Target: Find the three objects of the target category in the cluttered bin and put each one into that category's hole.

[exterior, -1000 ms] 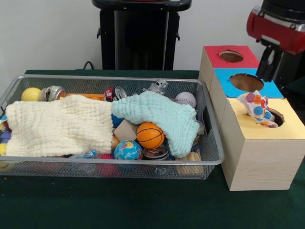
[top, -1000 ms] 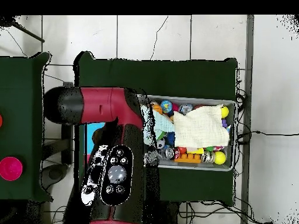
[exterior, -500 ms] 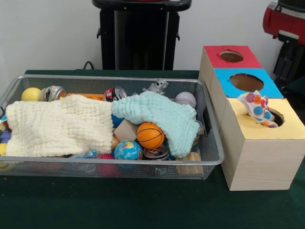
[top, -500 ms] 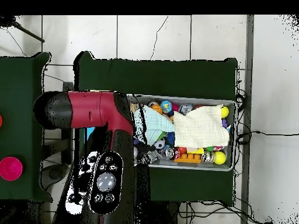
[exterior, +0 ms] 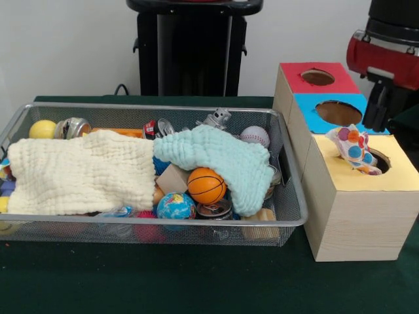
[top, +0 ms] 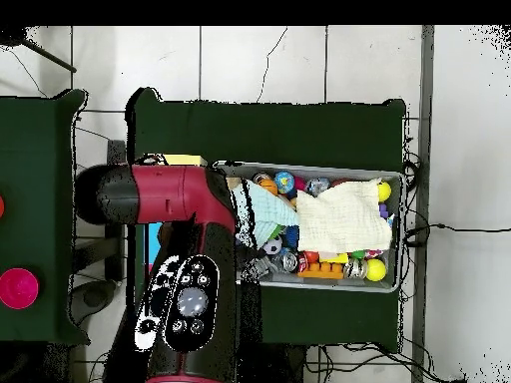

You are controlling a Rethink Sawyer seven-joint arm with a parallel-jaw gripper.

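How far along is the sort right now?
One item, a spotted cloth, sticks out of the yellow box's hole, not fully in. The arm is beside the boxes; its gripper is visible, and nothing shows in hand. The bin is still full, with a cream cloth and a mint cloth covering the clutter.

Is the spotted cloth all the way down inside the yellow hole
No, in the front view the spotted cloth sticks up out of the hole in the yellow box top, draped over its rim.

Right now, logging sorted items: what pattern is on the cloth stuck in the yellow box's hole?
White cloth with orange, blue and pink dots; front view.
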